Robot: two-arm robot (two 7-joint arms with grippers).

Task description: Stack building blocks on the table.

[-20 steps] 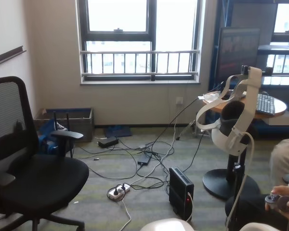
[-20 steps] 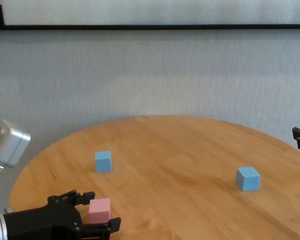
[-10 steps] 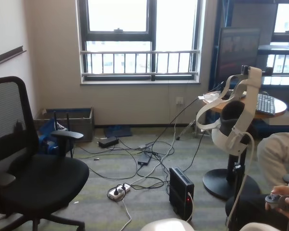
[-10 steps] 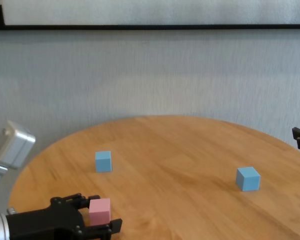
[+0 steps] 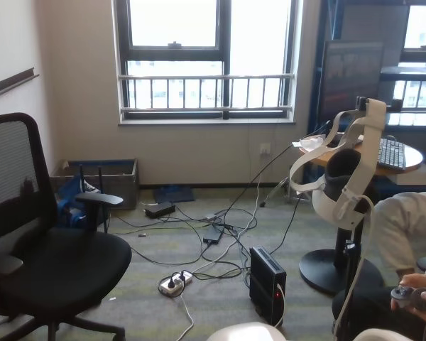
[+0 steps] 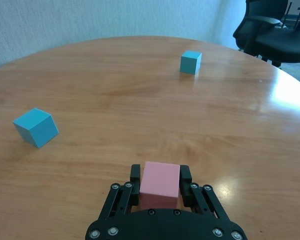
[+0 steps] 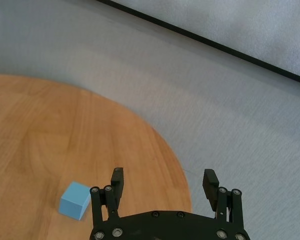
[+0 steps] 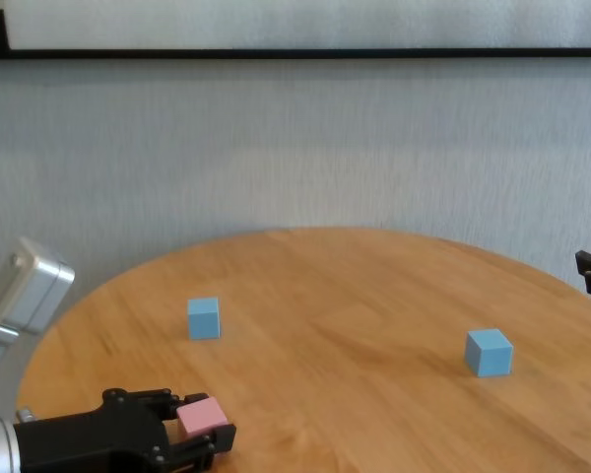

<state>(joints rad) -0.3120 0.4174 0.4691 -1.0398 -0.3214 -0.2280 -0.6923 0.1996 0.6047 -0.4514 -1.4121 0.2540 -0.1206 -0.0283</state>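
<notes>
Bench (image 8: pixel 374 296) of round orange-brown wood before a grey wall carries one pink cube (image 6: pixel 159 184), apparently tilted, pinched in the left gripper (image 6: pixel 160 186) jaws, and two blue cubes (image 8: pixel 203 318) (image 8: pixel 488 353), right gripper (image 7: pixel 163 187) jaws wide apart, holding nothing.

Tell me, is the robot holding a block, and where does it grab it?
Yes. The left gripper pinches the pink block by two opposite side faces, its top showing between the fingers. The right gripper is open and holds nothing.

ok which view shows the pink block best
The left wrist view: the pink block sits large and unobstructed between the fingers of the left gripper. The chest view shows it small and tilted at the table's near edge. The head and right wrist views miss it.
</notes>
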